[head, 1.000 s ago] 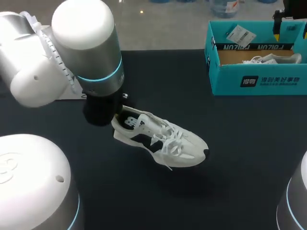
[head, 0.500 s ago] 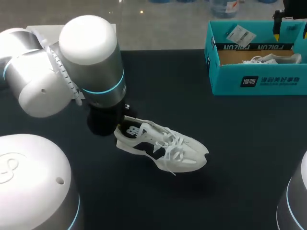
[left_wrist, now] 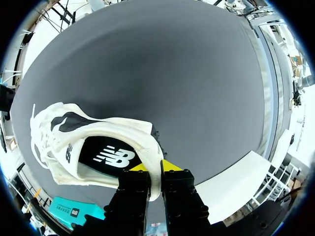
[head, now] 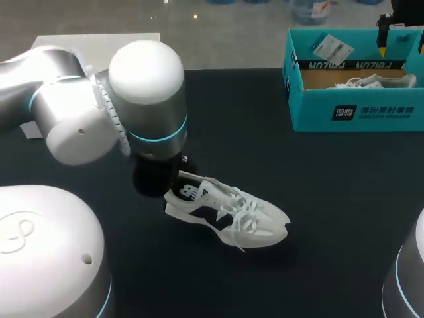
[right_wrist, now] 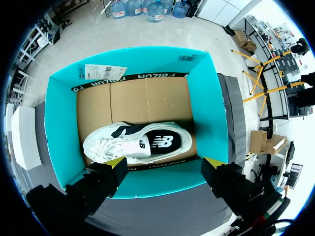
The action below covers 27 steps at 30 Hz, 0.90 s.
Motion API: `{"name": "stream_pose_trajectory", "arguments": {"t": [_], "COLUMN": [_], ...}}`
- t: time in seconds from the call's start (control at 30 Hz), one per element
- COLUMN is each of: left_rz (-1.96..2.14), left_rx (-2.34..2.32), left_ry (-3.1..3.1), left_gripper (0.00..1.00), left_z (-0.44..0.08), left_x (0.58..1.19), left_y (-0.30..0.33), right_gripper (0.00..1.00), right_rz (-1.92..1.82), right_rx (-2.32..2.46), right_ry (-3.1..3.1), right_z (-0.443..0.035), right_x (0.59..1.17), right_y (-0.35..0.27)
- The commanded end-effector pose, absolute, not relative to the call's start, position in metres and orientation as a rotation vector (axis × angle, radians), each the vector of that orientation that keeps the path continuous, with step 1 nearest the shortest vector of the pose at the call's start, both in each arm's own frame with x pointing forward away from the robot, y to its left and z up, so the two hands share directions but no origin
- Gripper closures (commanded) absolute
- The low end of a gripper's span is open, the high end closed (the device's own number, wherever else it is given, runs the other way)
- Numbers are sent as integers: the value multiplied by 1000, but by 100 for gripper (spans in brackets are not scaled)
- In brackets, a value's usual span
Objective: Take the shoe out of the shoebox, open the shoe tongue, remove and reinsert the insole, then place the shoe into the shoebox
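A white and black sneaker (head: pixel 228 212) sits low over the dark table, toe pointing right; I cannot tell whether its sole touches. My left gripper (left_wrist: pixel 155 167) is shut on the shoe's heel collar (left_wrist: pixel 147 142), one finger inside and one outside. In the head view my left arm's wrist hides that gripper. The teal shoebox (head: pixel 351 109) stands at the back right with a second white sneaker (right_wrist: pixel 138 142) lying inside on the cardboard floor. My right gripper (right_wrist: pixel 165 164) hangs open above the box's near wall (right_wrist: pixel 162 184), holding nothing; its fingers (head: pixel 381 40) show over the box.
A white sheet (head: pixel 30 129) lies at the table's back left, behind my left arm. A paper tag (head: pixel 334 46) is on the inside of the box's back wall. Dark tabletop (head: pixel 331 199) stretches between the shoe and the box.
My left arm has carried the shoe a little to the right and toward the front, lowering it closer to the table. The right arm has not moved.
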<state>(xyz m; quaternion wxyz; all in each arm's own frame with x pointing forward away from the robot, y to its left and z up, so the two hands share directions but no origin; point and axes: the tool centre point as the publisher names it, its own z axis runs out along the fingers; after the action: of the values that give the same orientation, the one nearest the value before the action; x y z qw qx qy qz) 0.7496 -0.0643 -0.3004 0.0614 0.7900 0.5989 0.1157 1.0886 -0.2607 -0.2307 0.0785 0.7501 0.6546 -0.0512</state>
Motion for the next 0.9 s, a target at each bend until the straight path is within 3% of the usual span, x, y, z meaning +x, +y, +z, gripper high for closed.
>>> {"name": "stream_pose_trajectory", "arguments": {"t": [0.03, 0.6, 0.63, 0.67, 0.7, 0.73, 0.77, 0.9], "left_rz": [364, 374, 374, 373, 374, 375, 375, 374], "left_rx": [2395, 2388, 2389, 2390, 2385, 2383, 2382, 2365], "left_ry": [1827, 1909, 1909, 1911, 1916, 1916, 1917, 1922], "left_gripper": [100, 100, 88, 62, 49, 16, 1, 0], "left_z": [-316, -351, -351, -352, -351, -350, -350, -343], "left_x": [754, 753, 754, 754, 755, 756, 756, 759], "left_y": [-70, -59, -59, -58, -58, -57, -57, -55], "right_gripper": [0, 0, 0, 0, 0, 0, 0, 0], "right_rz": [-150, -150, -150, -150, -150, -150, -150, -150], "right_rx": [2245, 2245, 2245, 2245, 2245, 2245, 2245, 2245], "right_ry": [1959, 1959, 1959, 1959, 1959, 1959, 1959, 1959], "right_z": [-231, -231, -231, -231, -231, -231, -231, -231], "right_x": [1088, 1088, 1088, 1088, 1088, 1088, 1088, 1088], "right_y": [-261, -261, -261, -261, -261, -261, -261, -261]}}
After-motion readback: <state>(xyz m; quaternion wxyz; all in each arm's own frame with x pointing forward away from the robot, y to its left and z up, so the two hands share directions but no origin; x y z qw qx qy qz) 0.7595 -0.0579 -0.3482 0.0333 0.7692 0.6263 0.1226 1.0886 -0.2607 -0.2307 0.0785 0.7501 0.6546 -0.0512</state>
